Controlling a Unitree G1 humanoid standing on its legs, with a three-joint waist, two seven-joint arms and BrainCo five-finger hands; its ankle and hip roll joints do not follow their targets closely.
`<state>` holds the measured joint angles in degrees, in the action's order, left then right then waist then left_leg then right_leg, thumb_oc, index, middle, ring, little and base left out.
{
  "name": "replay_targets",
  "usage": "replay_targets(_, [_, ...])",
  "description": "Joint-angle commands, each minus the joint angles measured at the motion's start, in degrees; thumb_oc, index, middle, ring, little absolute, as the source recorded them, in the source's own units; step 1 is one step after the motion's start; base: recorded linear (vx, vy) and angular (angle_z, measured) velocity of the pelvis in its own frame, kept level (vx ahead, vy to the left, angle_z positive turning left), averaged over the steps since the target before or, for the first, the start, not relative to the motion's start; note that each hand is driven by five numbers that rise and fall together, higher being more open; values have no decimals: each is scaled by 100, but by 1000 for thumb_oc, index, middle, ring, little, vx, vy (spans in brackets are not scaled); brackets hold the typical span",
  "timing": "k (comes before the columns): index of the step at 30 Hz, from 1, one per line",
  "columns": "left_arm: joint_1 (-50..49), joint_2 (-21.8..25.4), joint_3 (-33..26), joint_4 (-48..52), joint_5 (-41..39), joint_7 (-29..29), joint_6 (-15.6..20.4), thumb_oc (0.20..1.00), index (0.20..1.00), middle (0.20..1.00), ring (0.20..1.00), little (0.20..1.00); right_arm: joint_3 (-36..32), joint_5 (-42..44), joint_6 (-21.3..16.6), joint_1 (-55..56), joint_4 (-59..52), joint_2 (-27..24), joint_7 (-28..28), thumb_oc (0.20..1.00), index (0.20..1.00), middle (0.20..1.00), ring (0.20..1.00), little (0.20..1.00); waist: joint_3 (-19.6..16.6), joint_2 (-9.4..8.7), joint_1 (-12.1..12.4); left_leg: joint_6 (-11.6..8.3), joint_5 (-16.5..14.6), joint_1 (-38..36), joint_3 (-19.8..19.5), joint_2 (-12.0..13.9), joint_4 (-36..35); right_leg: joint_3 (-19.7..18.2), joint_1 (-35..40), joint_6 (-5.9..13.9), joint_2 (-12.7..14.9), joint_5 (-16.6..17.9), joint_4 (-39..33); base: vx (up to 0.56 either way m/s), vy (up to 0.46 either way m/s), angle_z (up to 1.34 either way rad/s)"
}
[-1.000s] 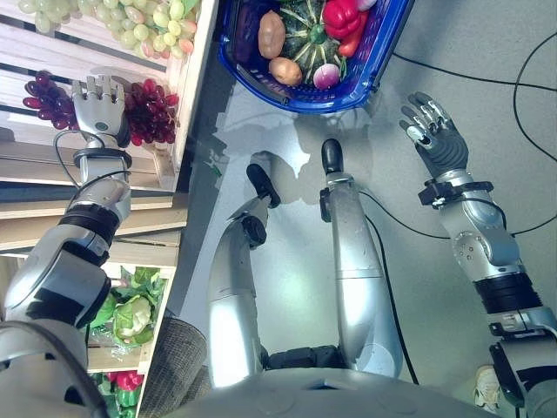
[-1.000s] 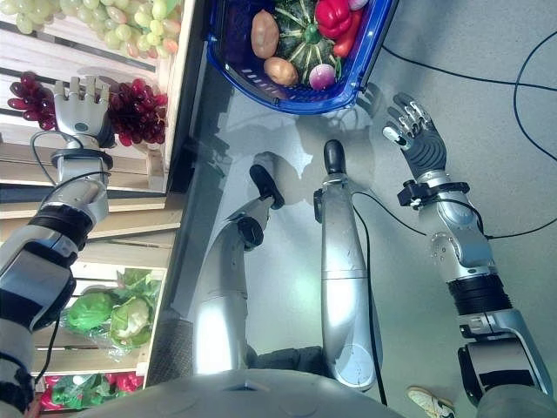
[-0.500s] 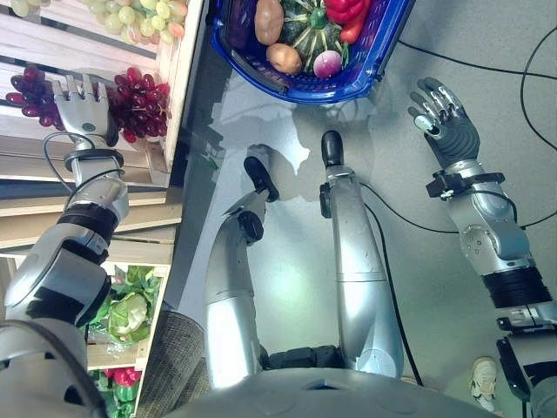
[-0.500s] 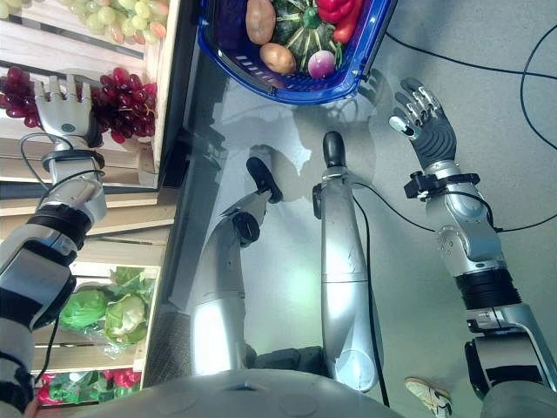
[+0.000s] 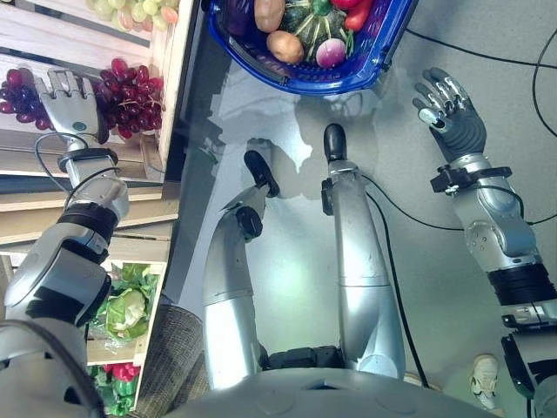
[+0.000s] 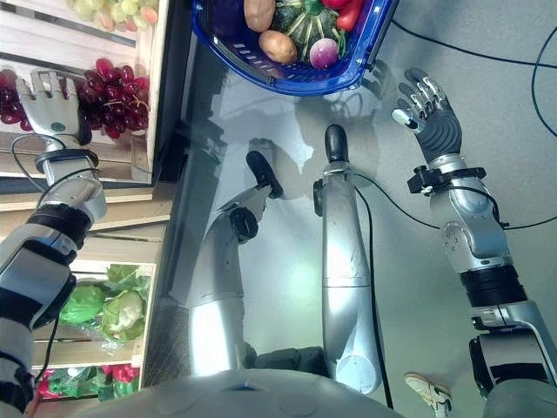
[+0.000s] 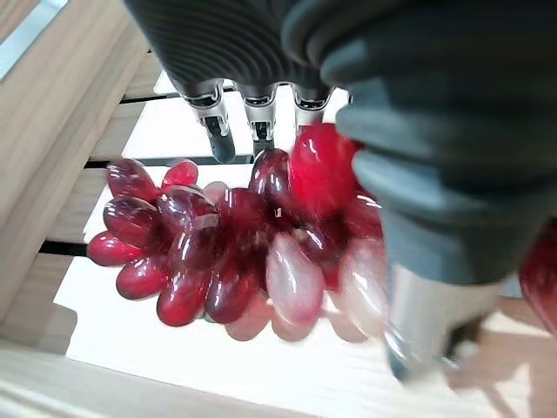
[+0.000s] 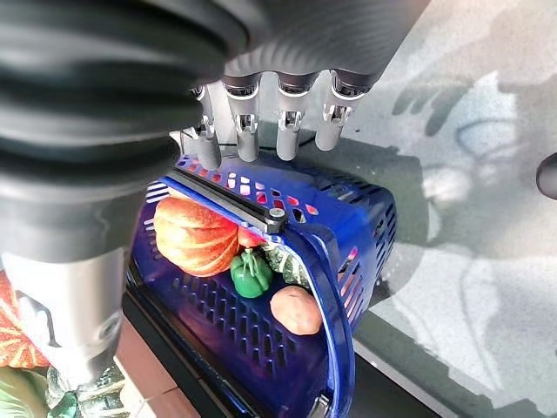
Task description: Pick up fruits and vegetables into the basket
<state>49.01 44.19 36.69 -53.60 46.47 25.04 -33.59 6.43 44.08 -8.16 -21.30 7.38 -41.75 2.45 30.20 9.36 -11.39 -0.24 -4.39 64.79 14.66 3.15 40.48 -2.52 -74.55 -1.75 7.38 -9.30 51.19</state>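
Grapes first. Left eye view: left hand (image 5: 71,103) lies over a bunch of dark red grapes (image 5: 130,94) on the slatted wooden shelf (image 5: 52,39), fingers straight and spread, nothing gripped. Blue plastic mesh basket (image 5: 370,65) sits raised above the grey floor (image 5: 287,157) ahead, holding a brown potato (image 5: 285,46), a green ribbed squash (image 5: 306,22) and other produce.

Right eye view: right hand (image 6: 428,109) hangs open in the air beside the basket's near corner, holding nothing.

Left wrist view: straight fingers (image 7: 254,113) reach past the grape cluster; thumb stands beside it, not closed on it.

Right wrist view: fingers (image 8: 265,122) extended above the basket's folded handle (image 8: 228,198); an orange pumpkin (image 8: 193,235) inside.

Judgement: step in hand is reaching for the grapes. Next move calls for curling fingers and thumb round the bunch, then carrying it to the basket.
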Motion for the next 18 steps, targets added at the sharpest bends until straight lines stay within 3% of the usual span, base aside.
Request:
replay_targets(1, [-462,330,-319,-592,-388,-117,-146,200,200,200,200,200,-143,-40,-308,79,-586,-71,40,1000,1000,1000,1000,1000,-41,-114,-136,-257,-397,133,32,-56,349,-28,-20,367,-276,-16,2,0,0,0])
replay_targets(12, [-576,420,-362,-486,-846,-204,520,200,200,200,200,200,-89,-500,-267,31,-716,-213,472,1000,1000,1000,1000,1000,-41,-117,-134,-296,-372,-357,97,-90,80,5,477,404,-231,48,-365,0,0,0])
replay_targets(15, [-668,430,-410,-480,-1377,-347,793,200,200,200,200,200,-76,-602,-215,50,-769,-236,633,1000,1000,1000,1000,1000,-41,-109,-132,-314,-364,-623,103,-136,-52,24,737,424,-202,64,-518,0,0,0])
replay_targets(18, [-823,345,-585,-468,-2527,-542,1180,200,200,200,200,200,-48,-964,-135,66,-858,-281,638,1000,1000,1000,1000,1000,-41,-112,-118,-320,-342,-881,104,-184,-184,63,1001,435,-161,92,-685,0,0,0])
